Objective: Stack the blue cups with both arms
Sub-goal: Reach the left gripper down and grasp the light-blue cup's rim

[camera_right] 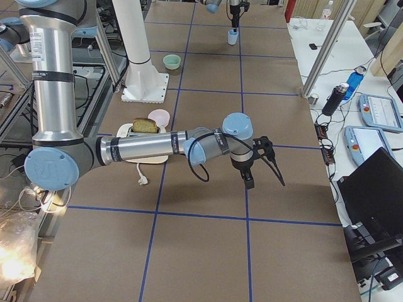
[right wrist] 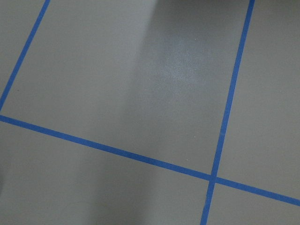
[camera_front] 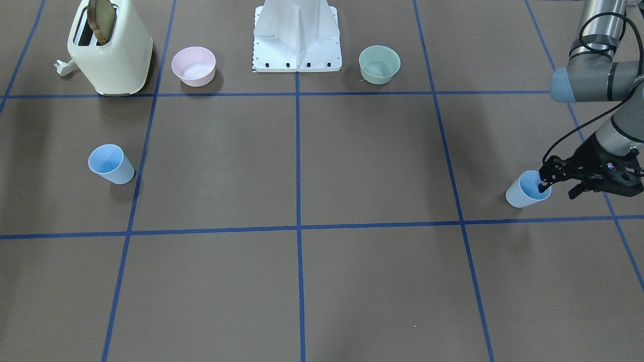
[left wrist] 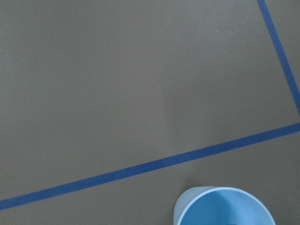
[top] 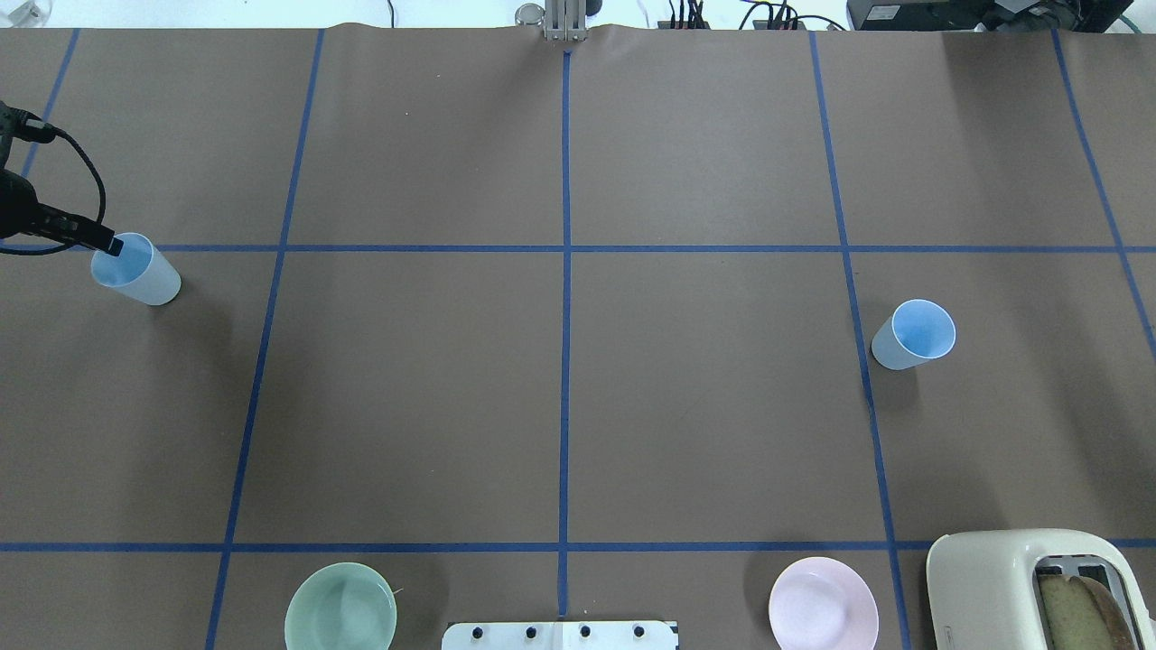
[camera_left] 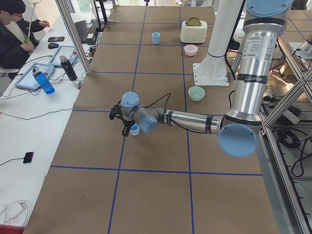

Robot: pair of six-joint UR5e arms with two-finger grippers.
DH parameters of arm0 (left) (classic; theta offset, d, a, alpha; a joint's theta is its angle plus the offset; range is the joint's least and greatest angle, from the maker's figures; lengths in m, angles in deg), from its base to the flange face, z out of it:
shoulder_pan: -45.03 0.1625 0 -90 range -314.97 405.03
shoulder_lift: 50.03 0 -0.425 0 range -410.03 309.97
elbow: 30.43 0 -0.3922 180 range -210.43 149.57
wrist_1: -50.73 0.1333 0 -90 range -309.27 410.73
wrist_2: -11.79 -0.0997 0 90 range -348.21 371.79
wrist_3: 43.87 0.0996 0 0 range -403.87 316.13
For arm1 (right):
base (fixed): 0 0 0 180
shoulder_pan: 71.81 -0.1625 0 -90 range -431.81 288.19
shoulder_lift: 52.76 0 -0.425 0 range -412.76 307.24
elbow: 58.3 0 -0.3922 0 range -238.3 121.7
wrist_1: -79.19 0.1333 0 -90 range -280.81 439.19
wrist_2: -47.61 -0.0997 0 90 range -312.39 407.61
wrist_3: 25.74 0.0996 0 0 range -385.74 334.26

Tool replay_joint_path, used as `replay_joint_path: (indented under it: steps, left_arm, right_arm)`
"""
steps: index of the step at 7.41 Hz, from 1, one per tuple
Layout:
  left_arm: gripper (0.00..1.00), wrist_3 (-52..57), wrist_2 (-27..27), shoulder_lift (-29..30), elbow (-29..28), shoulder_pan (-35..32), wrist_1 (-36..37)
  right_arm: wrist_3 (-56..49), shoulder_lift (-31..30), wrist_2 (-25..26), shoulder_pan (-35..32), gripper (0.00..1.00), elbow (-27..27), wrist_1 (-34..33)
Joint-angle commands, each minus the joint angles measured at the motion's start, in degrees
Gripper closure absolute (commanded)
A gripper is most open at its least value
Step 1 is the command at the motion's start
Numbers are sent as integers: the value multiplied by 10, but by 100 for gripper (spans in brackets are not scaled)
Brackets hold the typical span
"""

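Observation:
One blue cup (camera_front: pixel 524 193) stands upright on the robot's left side of the table; it also shows in the overhead view (top: pixel 135 269) and at the bottom of the left wrist view (left wrist: pixel 225 208). My left gripper (camera_front: pixel 558 190) is open and straddles this cup's rim, one finger (top: pixel 108 244) inside the cup and the other outside. The second blue cup (camera_front: pixel 110 164) stands upright and alone on the robot's right side (top: pixel 914 334). My right gripper (camera_right: pixel 249 175) shows only in the exterior right view, low over bare table; it is open.
A cream toaster (camera_front: pixel 108 48) with a slice of toast, a pink bowl (camera_front: pixel 193 65), a green bowl (camera_front: pixel 379 64) and the white pedestal base (camera_front: pixel 297 37) stand along the robot's edge. A person sits at a side desk (camera_left: pixel 14 34) with bottles and tablets.

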Motion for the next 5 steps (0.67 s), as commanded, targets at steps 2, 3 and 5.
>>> replay_joint_path:
  steps: [2, 3, 5]
  left_arm:
    - [100, 0, -3, -6, 1, 5, -33]
    - [100, -3, 3, -6, 8, 5, -36]
    - [100, -39, 31, 1, 74, 4, 14]
  right_arm:
    - [0, -1, 0, 0, 0, 0, 0]
    - [0, -1, 0, 0, 0, 0, 0]
    - [0, -1, -1, 0, 0, 0, 0]
